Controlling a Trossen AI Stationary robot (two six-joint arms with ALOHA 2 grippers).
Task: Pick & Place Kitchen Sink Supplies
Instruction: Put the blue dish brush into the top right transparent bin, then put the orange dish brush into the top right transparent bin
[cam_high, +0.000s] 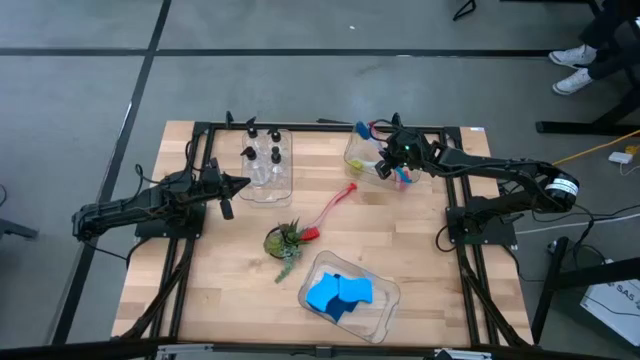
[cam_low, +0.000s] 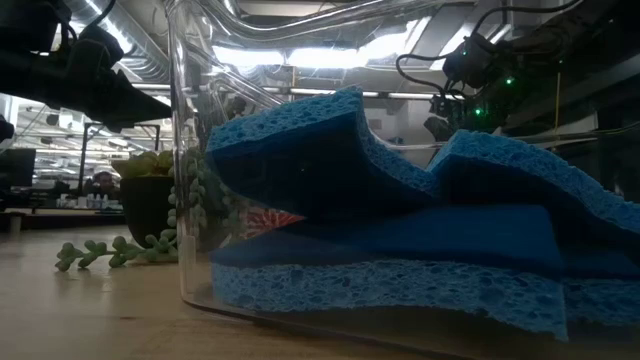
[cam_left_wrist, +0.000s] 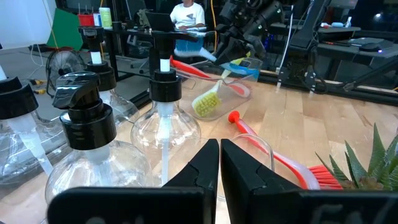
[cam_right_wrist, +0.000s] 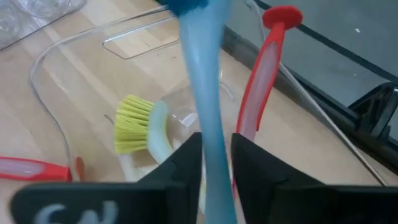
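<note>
My right gripper (cam_high: 384, 166) hangs over the clear bin (cam_high: 356, 152) at the table's far right, its fingers on either side of the blue brush (cam_right_wrist: 205, 93). In that bin lie a yellow-green brush (cam_right_wrist: 134, 132) and a red brush (cam_right_wrist: 264, 68). Another red brush (cam_high: 334, 206) lies flat on the table. My left gripper (cam_left_wrist: 219, 168) is shut and holds nothing. It stands level beside the bin of clear pump bottles (cam_high: 264, 160). Blue sponges (cam_high: 338, 294) lie stacked in the near bin. My right gripper's fingers stand on either side of the blue brush's handle (cam_right_wrist: 210, 146), slanting down from the table's right. The handle runs along between them. It lies against the inner side of one finger (cam_right_wrist: 186, 163). A thin gap shows at the other finger (cam_right_wrist: 255, 171).
A small potted plant (cam_high: 286, 240) stands mid-table, next to the loose red brush's bristle end. The sponge bin (cam_low: 190, 200) fills the low view. Black frame rails (cam_high: 300, 126) run along the table's far edge and sides.
</note>
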